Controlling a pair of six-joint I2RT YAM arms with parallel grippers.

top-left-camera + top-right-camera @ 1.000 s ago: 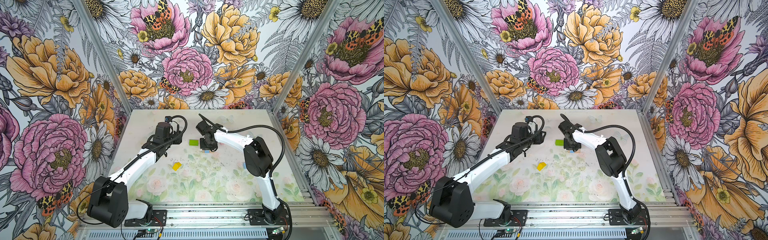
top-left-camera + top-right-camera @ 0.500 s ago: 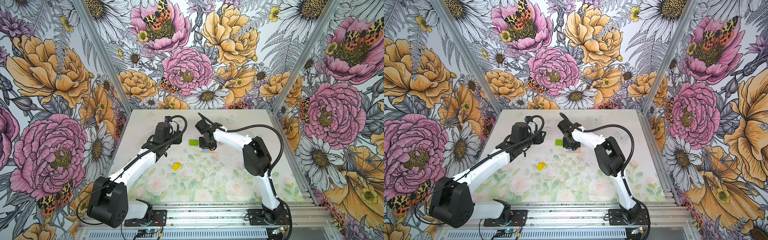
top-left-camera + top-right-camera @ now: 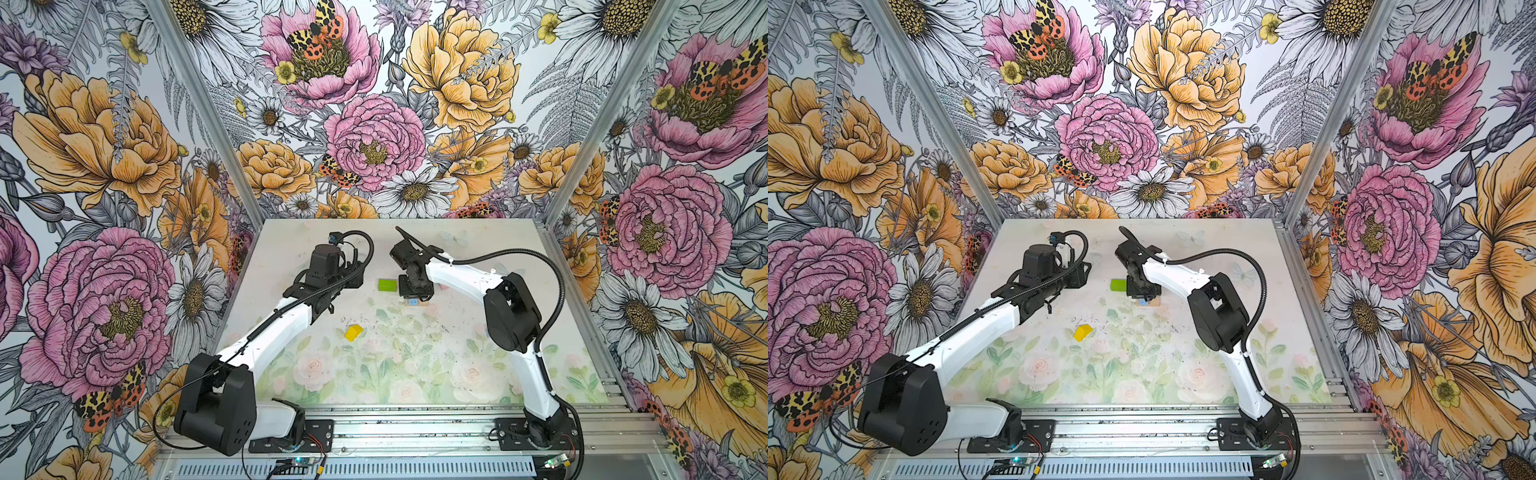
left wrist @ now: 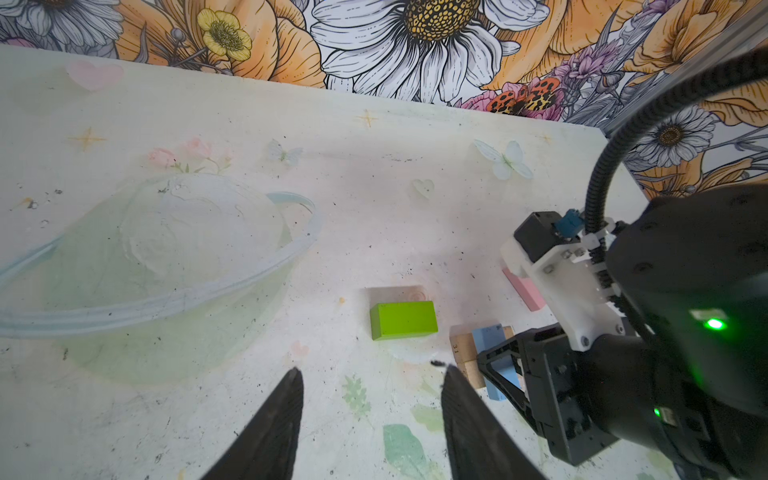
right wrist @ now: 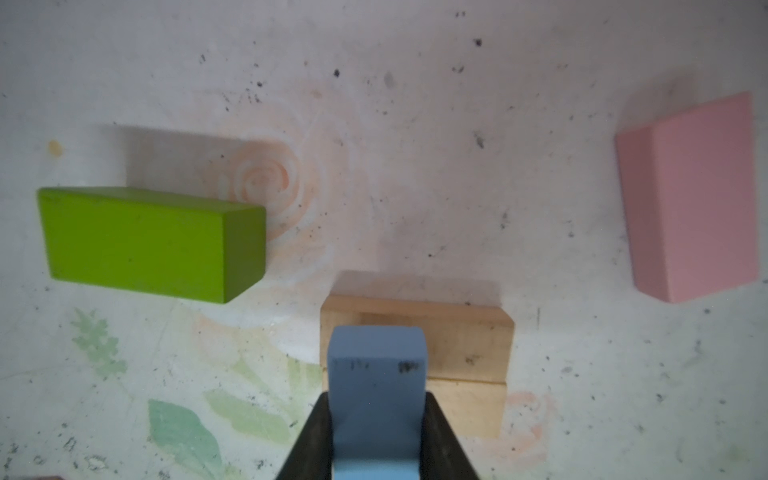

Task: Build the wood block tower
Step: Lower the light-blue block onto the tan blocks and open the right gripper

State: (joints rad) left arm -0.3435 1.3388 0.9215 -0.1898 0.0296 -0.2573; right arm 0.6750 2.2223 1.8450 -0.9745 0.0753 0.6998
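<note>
Where the table (image 3: 478, 374) fills the lower middle of both top views, my left gripper (image 4: 370, 415) stands left of centre, jaws parted, nothing between them. My right gripper (image 5: 376, 399), at centre, is clamped on the light blue brick (image 5: 376, 365) over the two tan planks (image 5: 465, 345), which lie side by side; contact not determinable. Green brick (image 3: 387, 285): just left of the planks. Pink brick (image 5: 698, 199): right, apart. Yellow roof piece (image 3: 353, 332): below and left of centre, alone.

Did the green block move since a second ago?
No. In a top view the green brick lies where it lay, at the same distance and angle beyond the yellow roof piece.
</note>
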